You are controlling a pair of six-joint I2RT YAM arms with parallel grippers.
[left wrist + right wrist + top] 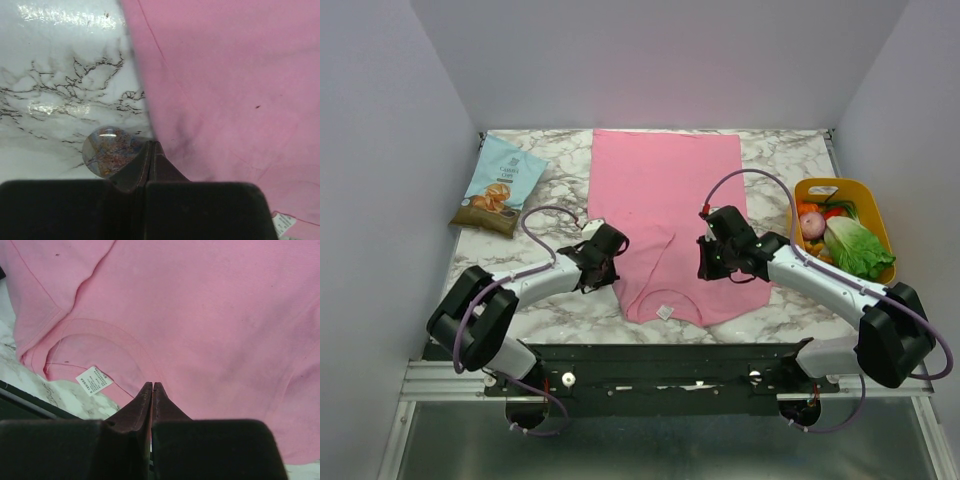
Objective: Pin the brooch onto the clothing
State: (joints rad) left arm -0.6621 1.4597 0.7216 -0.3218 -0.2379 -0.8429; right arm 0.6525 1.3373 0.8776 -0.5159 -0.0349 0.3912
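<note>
A snack bag [500, 185] lies toward the far-left corner of the marble surface [770, 160], well clear of the work. The left gripper [612, 248] hangs low at the shirt's left edge with its fingers [142, 162] pressed together and nothing between them. The brooch [107, 151] lies on bare marble just beside the outer face of the left finger and close to the hem. Whether it touches the finger I cannot tell, and the top view hides it under the gripper. The shirt [665, 190] is spread down the middle, neckline and white label [665, 312] toward the near edge. The right gripper [710, 262] hovers over the fabric on the right side of the neckline, also closed tight and holding no cloth. A yellow basket [835, 183] of vegetables sits by the right edge. The likeliest trouble is the pickup. A closed gripper nudging sideways would probably skate the small, smooth disc across the slick marble or push it under the hem, out of sight. A grasp taken so near the hem could also catch cloth and drag the shirt. With the right gripper not pinning the fabric, a press from the brooch may bunch it.
</note>
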